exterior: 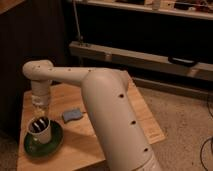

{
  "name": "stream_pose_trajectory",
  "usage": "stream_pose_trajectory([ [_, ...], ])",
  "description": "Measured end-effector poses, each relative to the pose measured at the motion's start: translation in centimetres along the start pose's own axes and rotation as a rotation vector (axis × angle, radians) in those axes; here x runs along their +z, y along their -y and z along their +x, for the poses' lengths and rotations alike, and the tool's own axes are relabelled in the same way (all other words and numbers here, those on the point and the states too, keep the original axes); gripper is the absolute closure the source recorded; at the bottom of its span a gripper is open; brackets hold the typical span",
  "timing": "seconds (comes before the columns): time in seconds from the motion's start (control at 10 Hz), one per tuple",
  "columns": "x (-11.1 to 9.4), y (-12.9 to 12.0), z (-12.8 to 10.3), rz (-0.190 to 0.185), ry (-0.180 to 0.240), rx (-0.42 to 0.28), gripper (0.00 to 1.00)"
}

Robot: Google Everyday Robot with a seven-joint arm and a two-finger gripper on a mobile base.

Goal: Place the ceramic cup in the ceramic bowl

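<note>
Wooden table (145,125): gripper (39,117) above ceramic cup (40,131)

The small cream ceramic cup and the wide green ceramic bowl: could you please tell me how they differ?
The small cream ceramic cup is narrow, tall and pale with a dark inside; the wide green ceramic bowl is broad, shallow and glossy. The cup stands in the bowl, under the tool. Both are round.

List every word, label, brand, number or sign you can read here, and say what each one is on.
None can be read.
Cup: only unreadable pale marks inside; it stands in the green bowl.
Blue pad on the table: no print.
Robot arm: dark dots, no lettering.
Gripper, just above the cup: no label.
</note>
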Motion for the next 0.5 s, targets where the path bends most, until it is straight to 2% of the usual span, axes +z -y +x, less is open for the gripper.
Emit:
stream_pose_trajectory([
  [0.2,0.3,-0.35,-0.01,-0.003,-0.012,-0.03,0.2],
  [0.5,0.59,-0.32,0.44,-0.008,0.025,-0.048,0.2],
])
